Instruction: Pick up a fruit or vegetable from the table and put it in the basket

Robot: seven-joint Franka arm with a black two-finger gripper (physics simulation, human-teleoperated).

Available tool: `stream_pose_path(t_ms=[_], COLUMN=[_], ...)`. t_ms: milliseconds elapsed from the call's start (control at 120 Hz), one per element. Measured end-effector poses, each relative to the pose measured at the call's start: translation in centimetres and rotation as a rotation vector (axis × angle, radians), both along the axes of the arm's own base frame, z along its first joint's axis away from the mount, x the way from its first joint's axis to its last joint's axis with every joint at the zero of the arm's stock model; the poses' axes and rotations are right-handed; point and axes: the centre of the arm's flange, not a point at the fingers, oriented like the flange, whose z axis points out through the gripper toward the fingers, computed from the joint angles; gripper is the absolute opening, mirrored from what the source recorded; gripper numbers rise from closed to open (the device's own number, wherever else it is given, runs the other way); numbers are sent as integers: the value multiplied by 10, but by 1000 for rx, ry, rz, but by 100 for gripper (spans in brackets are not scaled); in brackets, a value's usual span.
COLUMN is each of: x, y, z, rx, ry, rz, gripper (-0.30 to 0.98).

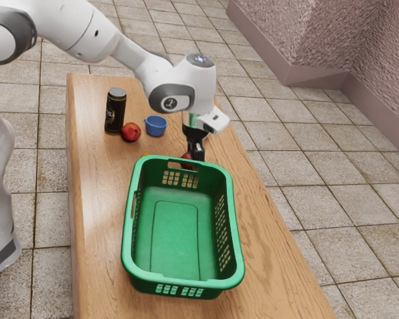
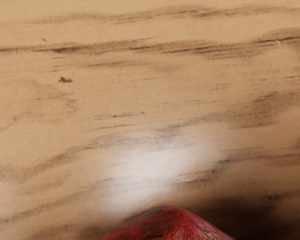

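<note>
Red fruit [image 1: 185, 159]: centre of exterior frame, at green basket's [image 1: 173, 232] upper rim, partly hidden; you see it close under hand in wrist view too. Your hand [image 1: 195, 150]: pointing down at red fruit; whether clenched on it or released, cannot tell. Green basket: centre to lower centre, upright on wooden counter [image 1: 93, 199]. Upper left: blue cup [image 1: 155, 126], second red fruit [image 1: 131, 132], black can [image 1: 116, 111], upright. Yellow sliver [image 1: 145, 155]: behind basket's upper-left rim.
</note>
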Motion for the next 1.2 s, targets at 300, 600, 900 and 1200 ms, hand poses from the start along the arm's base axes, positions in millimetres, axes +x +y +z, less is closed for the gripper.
stream_pose_path(t_ms=[300,600,900,1200], x=[3,0,-13,-48], y=[-2,7,29,-104], z=[-9,-10,55,143], rx=[3,2,-12,19], ry=[-7,-19,-117,-199], rz=[-4,15,54,-207], gripper=[69,38,31,33])
